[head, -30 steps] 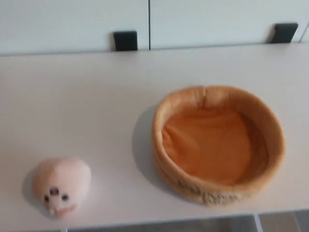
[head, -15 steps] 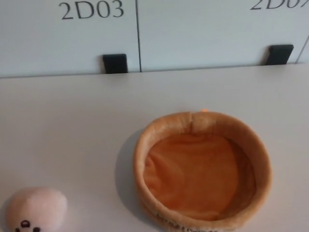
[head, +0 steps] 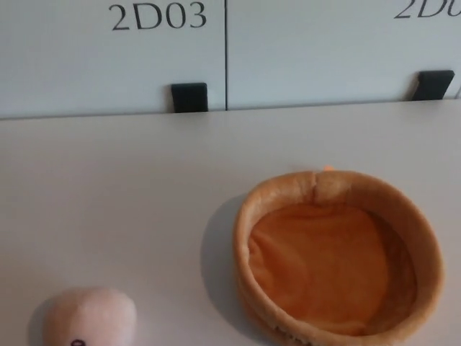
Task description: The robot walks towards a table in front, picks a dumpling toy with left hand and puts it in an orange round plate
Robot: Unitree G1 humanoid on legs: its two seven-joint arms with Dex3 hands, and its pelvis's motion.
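You see the pale pink dumpling toy (head: 90,316) at the lower left of the head view, lying on the white desk (head: 108,187) with its bottom cut off by the frame edge, so only a trace of its dark face marking shows. The orange round plate (head: 338,259) sits to its right, well apart from it, soft-walled and holding nothing, its near rim just clipped by the bottom edge. Compared with half a second ago, everything has slid a little to the right in the picture, toy, plate and background alike, so that is your camera moving and not the things themselves; the toy and plate keep the same spacing. Behind the desk you find white panels, one marked "2D03" (head: 158,16), with two black brackets (head: 189,96) along the desk's far edge. Neither hand shows anywhere in the view, so you cannot tell how the fingers stand; nothing touches the toy.
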